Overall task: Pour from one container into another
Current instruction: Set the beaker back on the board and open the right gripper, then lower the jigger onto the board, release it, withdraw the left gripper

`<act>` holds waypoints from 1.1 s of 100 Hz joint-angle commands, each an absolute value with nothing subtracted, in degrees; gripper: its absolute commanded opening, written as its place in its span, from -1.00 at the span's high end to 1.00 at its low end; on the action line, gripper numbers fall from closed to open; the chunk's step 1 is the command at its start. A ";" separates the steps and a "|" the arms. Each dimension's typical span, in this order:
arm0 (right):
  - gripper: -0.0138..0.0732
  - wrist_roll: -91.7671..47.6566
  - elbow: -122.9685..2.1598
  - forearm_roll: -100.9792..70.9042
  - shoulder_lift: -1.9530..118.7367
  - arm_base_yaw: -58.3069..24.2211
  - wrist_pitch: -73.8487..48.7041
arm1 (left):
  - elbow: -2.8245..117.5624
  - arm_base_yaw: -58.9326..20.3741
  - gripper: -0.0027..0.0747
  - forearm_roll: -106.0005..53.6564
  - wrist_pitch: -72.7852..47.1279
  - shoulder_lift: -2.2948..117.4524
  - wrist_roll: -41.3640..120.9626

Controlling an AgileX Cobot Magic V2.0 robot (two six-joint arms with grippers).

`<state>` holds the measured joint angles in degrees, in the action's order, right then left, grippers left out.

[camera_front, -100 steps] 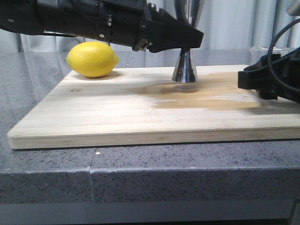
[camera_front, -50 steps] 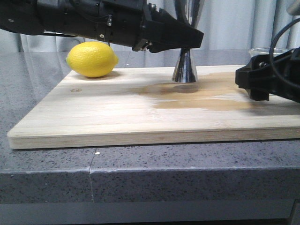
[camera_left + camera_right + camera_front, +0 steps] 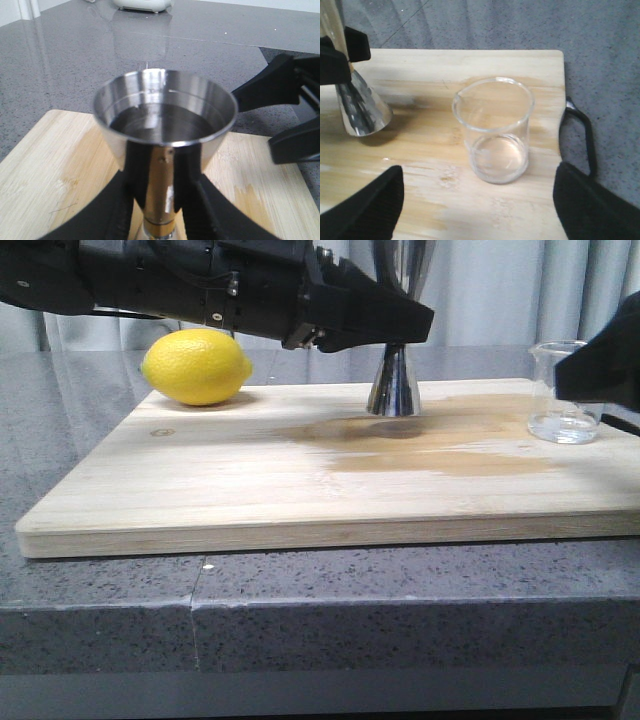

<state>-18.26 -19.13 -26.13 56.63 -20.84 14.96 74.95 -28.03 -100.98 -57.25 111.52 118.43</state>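
The wooden board's [image 3: 200, 480] front half lay open to approach. At its back, the lemon [image 3: 196, 366] blocked the left corner, the steel jigger [image 3: 395, 385] stood mid-board in the left gripper's [image 3: 385, 325] closed fingers, and the glass beaker [image 3: 562, 392] stood apart at right, between the right gripper's [image 3: 477, 200] spread fingers.

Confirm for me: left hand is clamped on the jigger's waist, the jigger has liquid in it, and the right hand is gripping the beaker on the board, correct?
Not quite. The right hand is open, its fingers apart from the glass beaker, which stands free on the cutting board, as the right wrist view shows. The left hand does clamp the steel jigger, which holds liquid.
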 commanded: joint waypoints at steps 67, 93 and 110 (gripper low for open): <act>-0.59 -21.97 -29.42 -18.24 41.87 -16.61 -13.21 | 76.73 -27.02 0.45 -105.00 -60.87 108.57 118.06; -0.59 -21.97 -29.42 -17.39 41.87 -16.61 -12.85 | 76.73 -23.54 0.45 -103.58 -67.00 108.57 118.06; -0.59 -21.97 -29.42 -17.26 41.87 -16.61 -11.65 | 76.73 -23.54 0.45 -100.08 -67.27 108.78 118.70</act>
